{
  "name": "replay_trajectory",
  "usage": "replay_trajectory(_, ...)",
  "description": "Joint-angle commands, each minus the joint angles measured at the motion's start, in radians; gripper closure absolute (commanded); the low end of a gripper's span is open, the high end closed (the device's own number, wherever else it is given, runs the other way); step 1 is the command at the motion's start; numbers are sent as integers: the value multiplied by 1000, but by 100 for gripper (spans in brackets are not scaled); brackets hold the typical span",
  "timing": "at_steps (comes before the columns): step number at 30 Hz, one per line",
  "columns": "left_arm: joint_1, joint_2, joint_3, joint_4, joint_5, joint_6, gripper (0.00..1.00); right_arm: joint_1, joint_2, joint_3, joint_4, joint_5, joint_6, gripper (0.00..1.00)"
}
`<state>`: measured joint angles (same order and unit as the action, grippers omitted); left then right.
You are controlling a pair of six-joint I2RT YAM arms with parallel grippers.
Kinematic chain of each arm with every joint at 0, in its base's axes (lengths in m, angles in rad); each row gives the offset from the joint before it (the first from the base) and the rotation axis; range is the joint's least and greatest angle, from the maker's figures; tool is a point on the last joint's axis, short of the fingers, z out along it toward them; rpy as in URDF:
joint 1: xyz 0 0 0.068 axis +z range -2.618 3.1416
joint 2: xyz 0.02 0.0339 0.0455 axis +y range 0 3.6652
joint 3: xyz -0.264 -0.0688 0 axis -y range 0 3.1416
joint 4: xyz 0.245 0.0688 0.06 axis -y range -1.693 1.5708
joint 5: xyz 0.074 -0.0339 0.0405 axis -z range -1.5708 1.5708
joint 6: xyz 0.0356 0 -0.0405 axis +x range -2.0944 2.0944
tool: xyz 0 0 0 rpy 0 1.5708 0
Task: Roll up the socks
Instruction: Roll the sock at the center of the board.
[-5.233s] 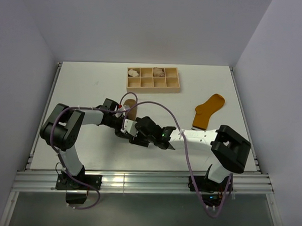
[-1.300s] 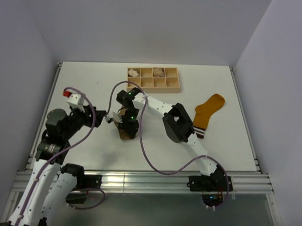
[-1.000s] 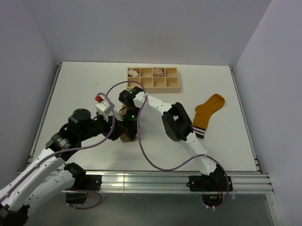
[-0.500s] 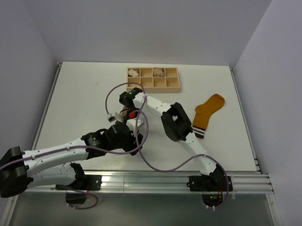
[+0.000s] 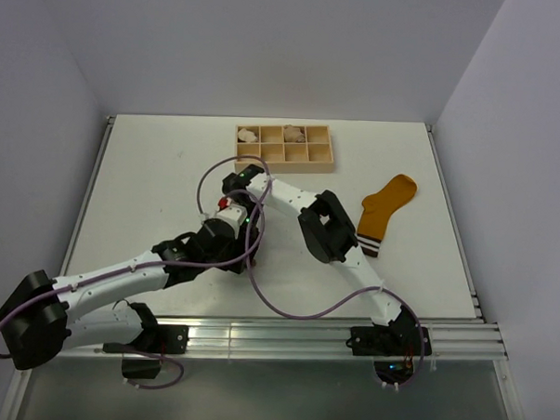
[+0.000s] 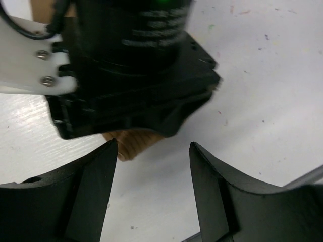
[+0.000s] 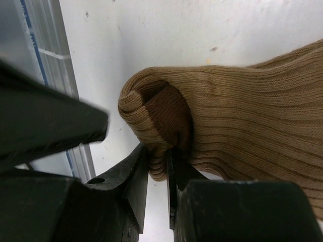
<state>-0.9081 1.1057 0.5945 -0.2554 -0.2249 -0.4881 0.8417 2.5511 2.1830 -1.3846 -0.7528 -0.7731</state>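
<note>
On the table [image 5: 152, 167], the right tool [image 7: 157, 157] pinches the folded tan sock [image 7: 242, 116], the left tool [image 6: 151, 161] open alongside.

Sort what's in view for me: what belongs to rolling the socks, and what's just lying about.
For the job:
- tan-brown sock, rolled end pinched in the right gripper
- mustard-orange sock, lying flat off to the right

Lying about:
- wooden tray
- pale fabric bundles in its far row

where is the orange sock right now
In the top view, the orange sock lies flat on the right of the table, just right of the right arm.
</note>
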Motion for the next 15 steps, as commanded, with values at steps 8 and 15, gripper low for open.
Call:
replay_trajectory(8,49,101,14,18,128,19,35,23,100,-103,-56,219,-31,100)
replay_trajectory(15,49,184,33,24,216,39,38,17,95,-112,-56,213,-31,100)
